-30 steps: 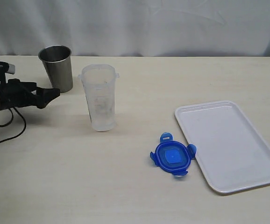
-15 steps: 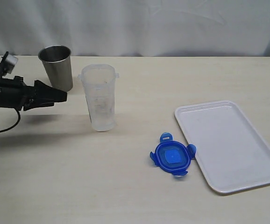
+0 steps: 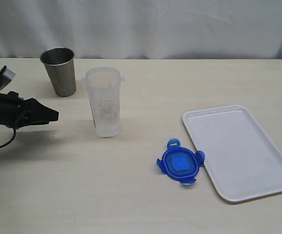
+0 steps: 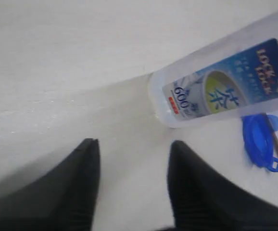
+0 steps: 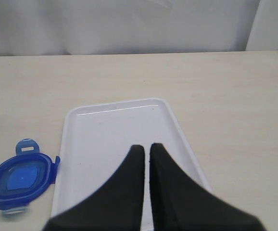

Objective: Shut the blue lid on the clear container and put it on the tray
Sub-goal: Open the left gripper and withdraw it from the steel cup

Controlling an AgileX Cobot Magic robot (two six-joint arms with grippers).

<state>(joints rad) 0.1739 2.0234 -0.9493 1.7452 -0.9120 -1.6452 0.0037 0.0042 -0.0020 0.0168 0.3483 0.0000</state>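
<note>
Starting at the far left, the left gripper (image 3: 53, 116) hung low over the table (image 3: 131, 204), to the left of the clear container (image 3: 103, 102) and apart from it, with its tips aimed that way. Its arm ran out of the exterior view, so most of it was cut off. From the wrist, the two dark fingers (image 4: 83, 183) stood parted with bare tabletop between them and nothing in their grasp. They were clear of the table.

Next came the steel cup (image 3: 60, 70), upright, behind the container and to its left, clear of it.

Then the container itself, standing upright with its mouth uncovered. In the exterior view its label was only a faint smudge through the wall. The left wrist view showed that label blue and readable, with the upper body clipped by the frame.

On to the blue lid (image 3: 179, 164), lying flat on the table, right of the container and nearer the camera, well apart from it. One flap sat at the rim of the tray (image 3: 243, 146), but whether it touched was too close to call. The tray lay farther right of the container again.

The right gripper (image 5: 146, 147) was out of the exterior view. Its own camera showed the fingers pressed together on nothing, above the tray, with the lid clipped at the frame edge.
</note>
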